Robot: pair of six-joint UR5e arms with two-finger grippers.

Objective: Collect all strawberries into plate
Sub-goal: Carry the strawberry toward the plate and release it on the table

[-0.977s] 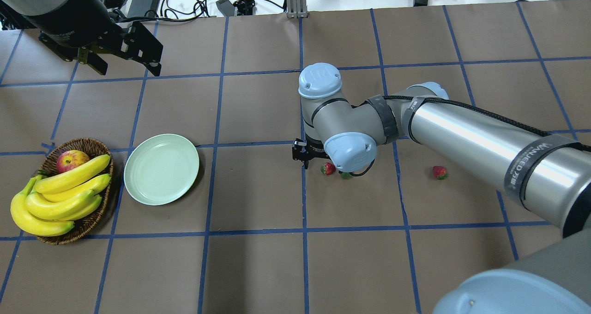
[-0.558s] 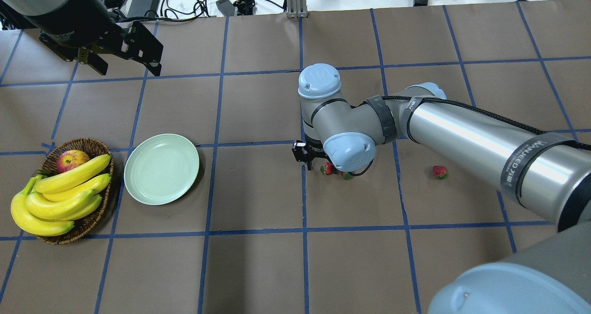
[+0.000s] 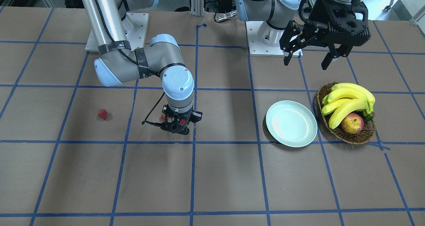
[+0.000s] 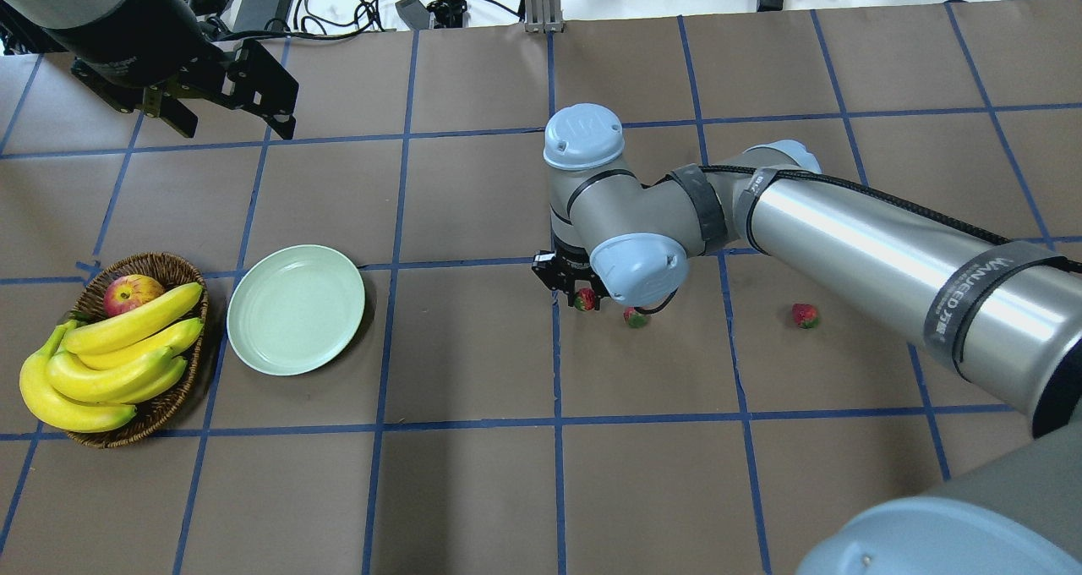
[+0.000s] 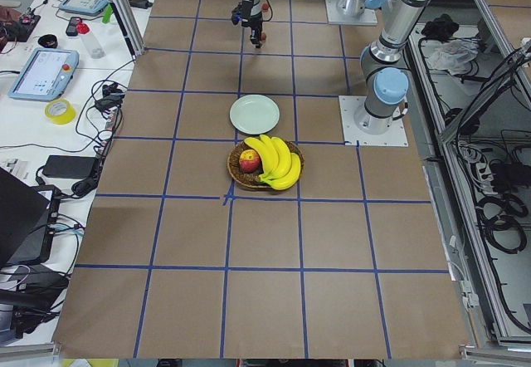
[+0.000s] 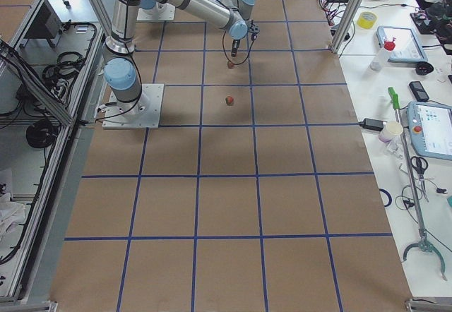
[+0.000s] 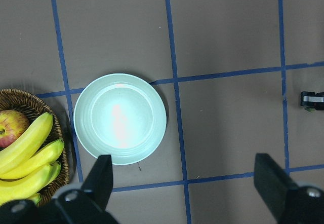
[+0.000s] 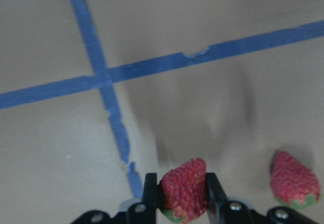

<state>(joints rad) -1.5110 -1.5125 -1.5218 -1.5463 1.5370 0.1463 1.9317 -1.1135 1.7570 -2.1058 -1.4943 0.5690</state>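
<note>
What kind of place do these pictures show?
Probably a robotics laboratory: the left arm and right arm are bolted to a table covered in brown paper with a blue tape grid, and a side bench holds a control tablet and a tape roll.

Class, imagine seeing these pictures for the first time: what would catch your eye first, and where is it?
Near the table's middle the right gripper has its fingers shut on a strawberry, and two other strawberries lie on the table nearby. On the robot's left, bright yellow bananas fill a wicker basket beside an empty pale plate, with the left gripper open above that side.
</note>
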